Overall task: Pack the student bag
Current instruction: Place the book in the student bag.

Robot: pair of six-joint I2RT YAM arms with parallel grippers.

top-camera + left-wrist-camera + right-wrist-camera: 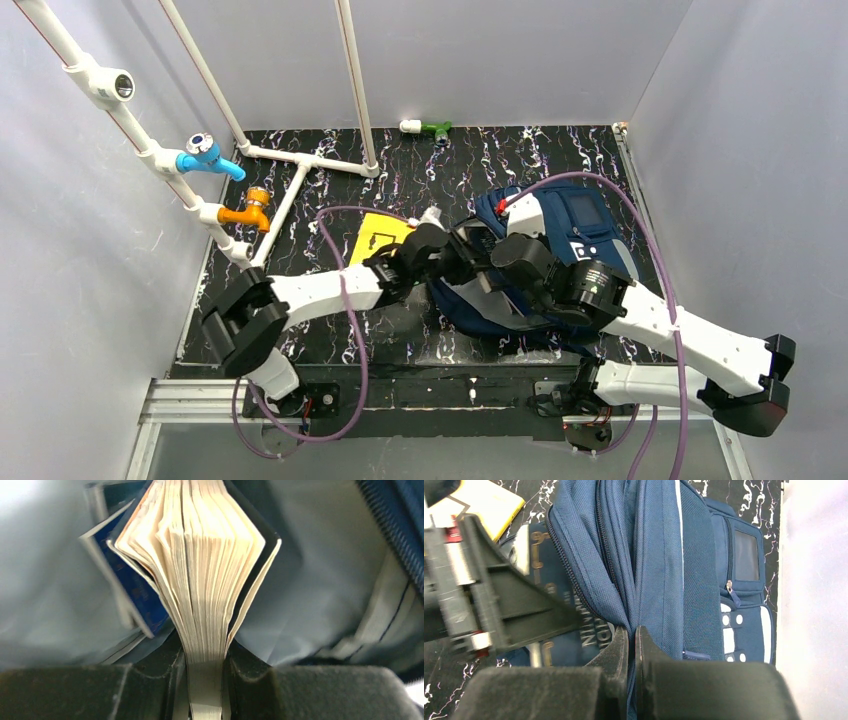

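Sideways white capitals run along the dark blue cover of a book [591,632] at the mouth of the student bag [664,555]; only fragments like "NIN" show, and the gold ornamental letters beside it are too covered to read. The bag's white patch [730,637] carries dark round dots, no letters. A yellow card [383,238] on the table just left of the bag bears a black sign too small to read.

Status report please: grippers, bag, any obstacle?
Left gripper shut on thick book, inside the student bag. Right gripper shut on bag fabric. Blue book close beside the thick one.
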